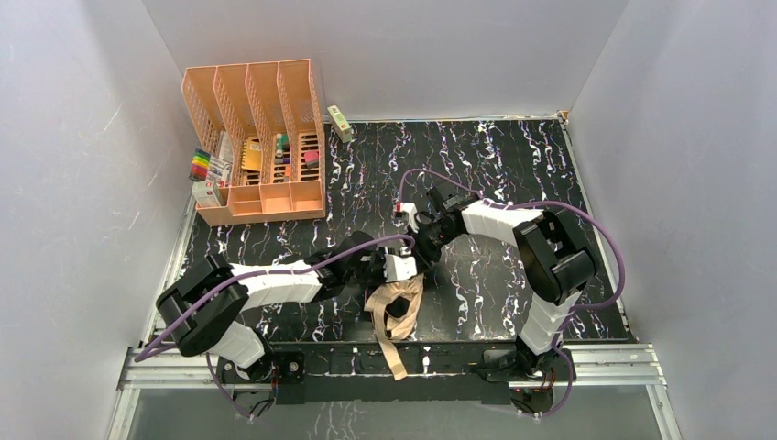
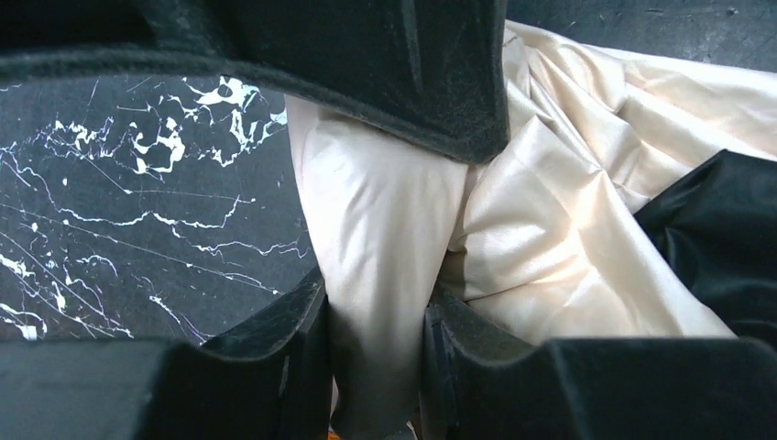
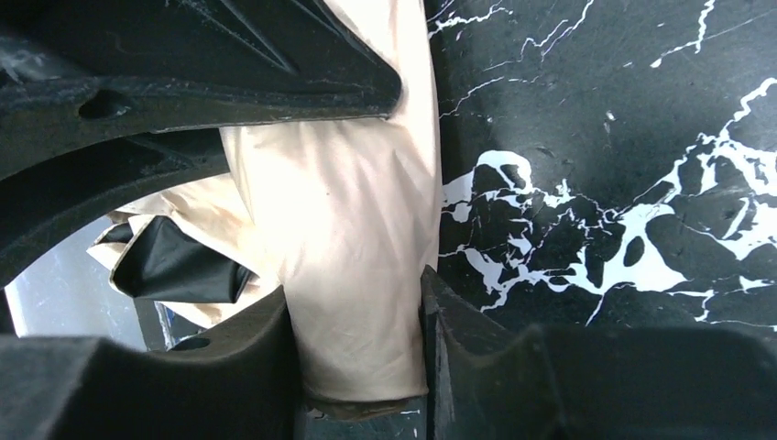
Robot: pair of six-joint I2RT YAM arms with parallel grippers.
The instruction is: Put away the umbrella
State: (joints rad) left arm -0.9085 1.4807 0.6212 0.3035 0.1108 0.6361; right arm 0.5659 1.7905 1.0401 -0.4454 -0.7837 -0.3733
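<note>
The umbrella (image 1: 396,310) lies as a limp peach-tan bundle at the lower middle of the overhead view, on the black marbled table (image 1: 513,165), with one strip trailing toward the near edge (the orange desk organizer (image 1: 261,137) stands well apart at the upper left). The left gripper (image 2: 376,316) is clenched on a fold of the fabric, which fills the gap between its jaws. The right gripper (image 3: 357,302), just beside it at the bundle's upper end, likewise pinches a fold, both jaws touching the cloth.
</note>
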